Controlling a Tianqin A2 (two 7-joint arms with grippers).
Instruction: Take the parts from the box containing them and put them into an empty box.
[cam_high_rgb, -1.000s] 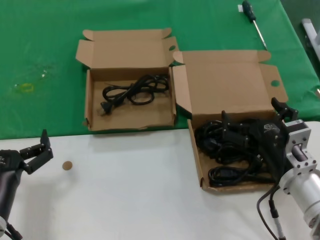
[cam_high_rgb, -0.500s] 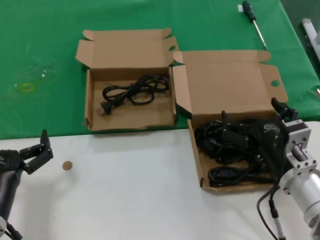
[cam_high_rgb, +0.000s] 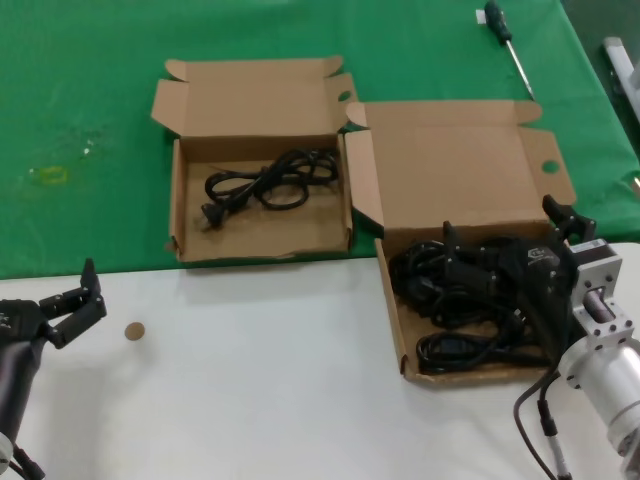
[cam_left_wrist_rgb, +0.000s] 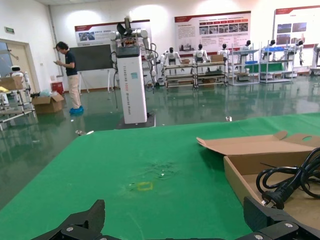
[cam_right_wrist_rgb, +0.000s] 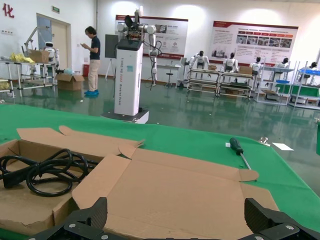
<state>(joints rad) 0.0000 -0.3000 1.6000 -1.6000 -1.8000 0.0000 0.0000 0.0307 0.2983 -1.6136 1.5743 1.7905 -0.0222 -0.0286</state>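
The right tool (cam_high_rgb: 505, 262), fingers spread, hovers above the power cords (cam_high_rgb: 450, 300) heaped in the larger box (cam_high_rgb: 455, 170). One cord (cam_high_rgb: 262, 183) lies lengthwise across the smaller box (cam_high_rgb: 250, 215). The left tool (cam_high_rgb: 75, 300), also spread, hovers over the worktop (cam_high_rgb: 260, 380).

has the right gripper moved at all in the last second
No. In the head view the right gripper sits over the cords in the larger box, at the same spot against the box's lid fold as in the earlier pictures.
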